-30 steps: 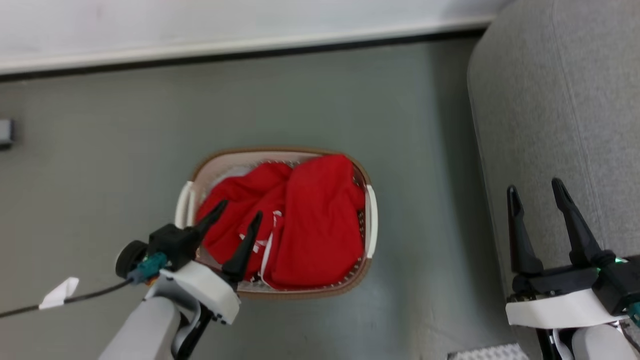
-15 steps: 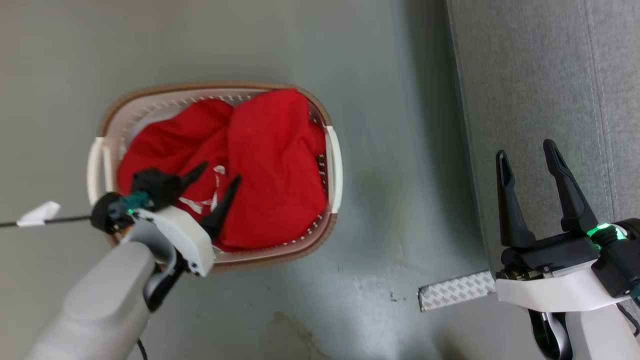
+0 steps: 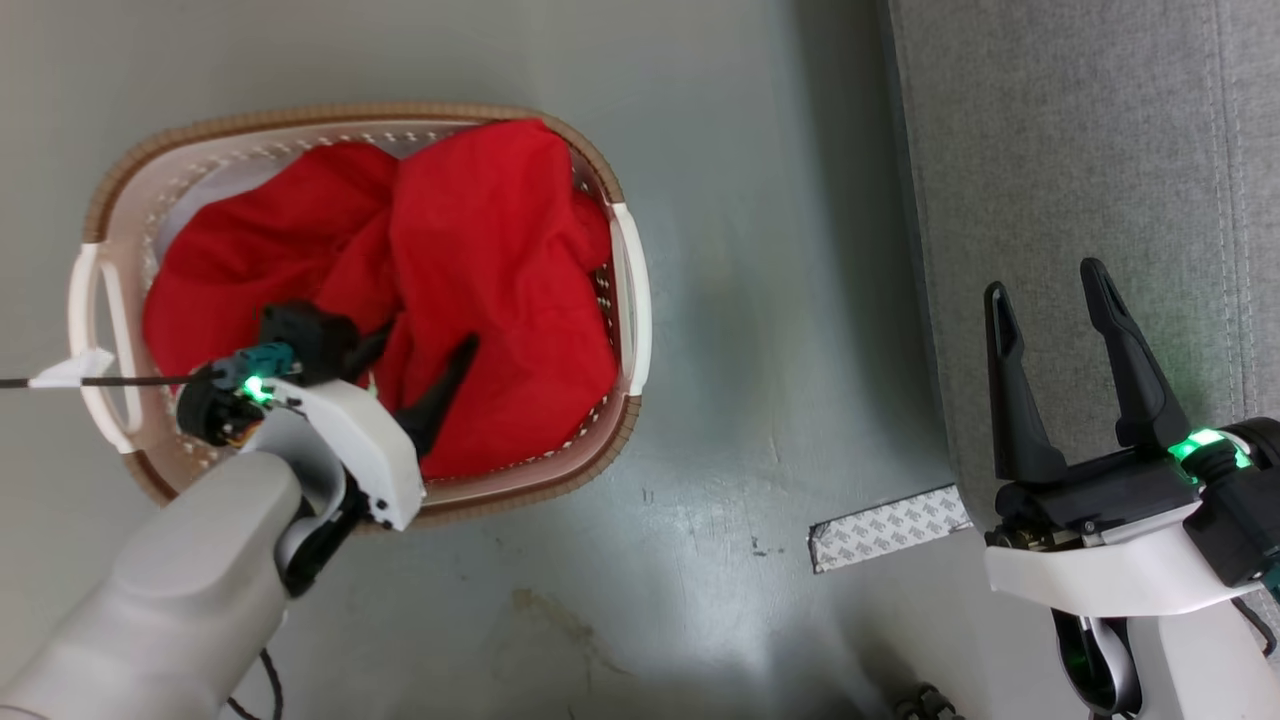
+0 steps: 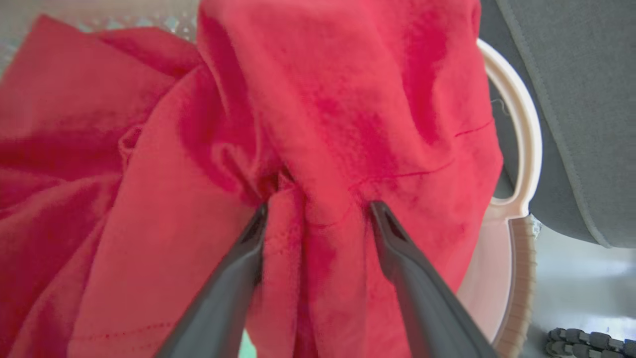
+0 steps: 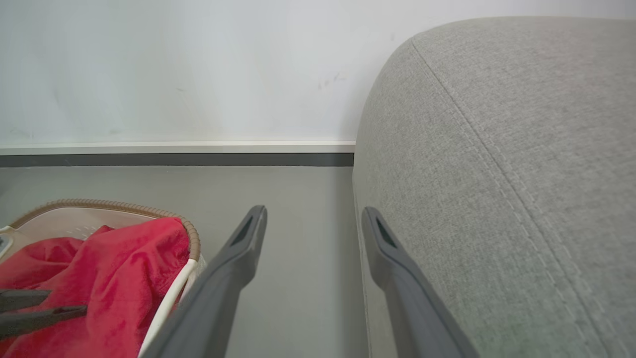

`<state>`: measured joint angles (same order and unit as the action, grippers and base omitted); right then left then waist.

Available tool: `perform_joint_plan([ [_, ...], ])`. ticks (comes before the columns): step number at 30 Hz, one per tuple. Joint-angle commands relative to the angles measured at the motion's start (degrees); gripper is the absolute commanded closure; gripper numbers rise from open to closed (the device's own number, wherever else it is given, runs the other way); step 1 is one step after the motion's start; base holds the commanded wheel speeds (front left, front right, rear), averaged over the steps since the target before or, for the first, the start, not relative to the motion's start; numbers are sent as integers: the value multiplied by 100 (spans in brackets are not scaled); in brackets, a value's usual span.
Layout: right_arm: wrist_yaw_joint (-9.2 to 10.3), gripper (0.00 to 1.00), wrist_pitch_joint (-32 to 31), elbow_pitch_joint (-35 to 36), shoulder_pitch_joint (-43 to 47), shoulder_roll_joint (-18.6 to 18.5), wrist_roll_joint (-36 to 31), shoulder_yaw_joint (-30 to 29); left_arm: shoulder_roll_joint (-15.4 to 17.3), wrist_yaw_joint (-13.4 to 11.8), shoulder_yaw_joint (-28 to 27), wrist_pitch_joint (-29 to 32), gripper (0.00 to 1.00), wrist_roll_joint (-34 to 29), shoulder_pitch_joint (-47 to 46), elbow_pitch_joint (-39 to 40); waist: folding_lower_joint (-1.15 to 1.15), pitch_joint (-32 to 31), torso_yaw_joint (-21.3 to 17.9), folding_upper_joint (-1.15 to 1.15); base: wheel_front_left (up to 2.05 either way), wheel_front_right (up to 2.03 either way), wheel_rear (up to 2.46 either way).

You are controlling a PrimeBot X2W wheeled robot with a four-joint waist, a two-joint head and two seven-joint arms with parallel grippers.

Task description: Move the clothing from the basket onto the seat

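- Head view: finds the clothing point(image 3: 480, 290) heaped whole inside the basket point(image 3: 330, 115), down on the floor point(image 3: 760, 300) at the left. Finds nothing red on the seat point(image 3: 1080, 150) at the right, well apart from the basket. Puts the left gripper point(image 3: 425, 345) over the near part of the heap, jaws spread and dipped among the folds. Puts the right gripper point(image 3: 1043, 285) at the seat's near edge, jaws spread, empty.
- Left wrist view: shows jaws splayed astride a ridge of red fabric, tips touching the cloth, not yet pinched on it. Cannot tell how deep the tips sit.
- Right wrist view: shows jaws wide apart with bare floor between, seat just to the right, basket and cloth off to the left.
- Judged from all three: nothing delivered so far, grasp only being set up. Left to do: close on a fold, lift clear of the rim, carry right, release on the seat.
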<state>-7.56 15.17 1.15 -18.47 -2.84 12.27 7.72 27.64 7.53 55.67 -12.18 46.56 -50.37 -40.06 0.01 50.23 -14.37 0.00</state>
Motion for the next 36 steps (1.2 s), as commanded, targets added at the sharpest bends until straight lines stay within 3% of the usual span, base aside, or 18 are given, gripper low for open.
perform_joint_plan([
  [1, 14, 0, -2, 12, -37, -9, -53, -8, 37, -8, 106, -21, 100, 139, -118, -25, -1, 31, -5, 0, 0, 0, 0],
  [6, 13, 0, -2, -93, 42, -9, -116, -129, -118, -7, 282, -214, 100, 523, -216, -29, -1, -187, 145, 0, 0, 0, 0],
  [12, 14, 0, -2, -282, 199, -11, -197, -272, -200, -8, -105, -301, 100, 766, 87, 460, -1, -1002, 496, 0, 0, 0, 0],
  [23, 14, 0, -2, -738, 817, -14, -375, -420, -325, -7, -1271, -297, 100, 152, 1409, 1737, -1, -3034, 1129, 0, 0, 0, 0],
  [29, 14, 0, -2, -915, 1302, -13, -450, -543, -461, -21, -1577, -298, 100, -133, 1946, 2086, -1, -3964, 1374, 0, 0, 0, 0],
  [36, 14, 0, -3, -1015, 1949, -12, -502, -474, -368, -175, -1630, -291, 100, -114, 2598, 2452, -1, -4914, 1469, 0, 0, 0, 0],
])
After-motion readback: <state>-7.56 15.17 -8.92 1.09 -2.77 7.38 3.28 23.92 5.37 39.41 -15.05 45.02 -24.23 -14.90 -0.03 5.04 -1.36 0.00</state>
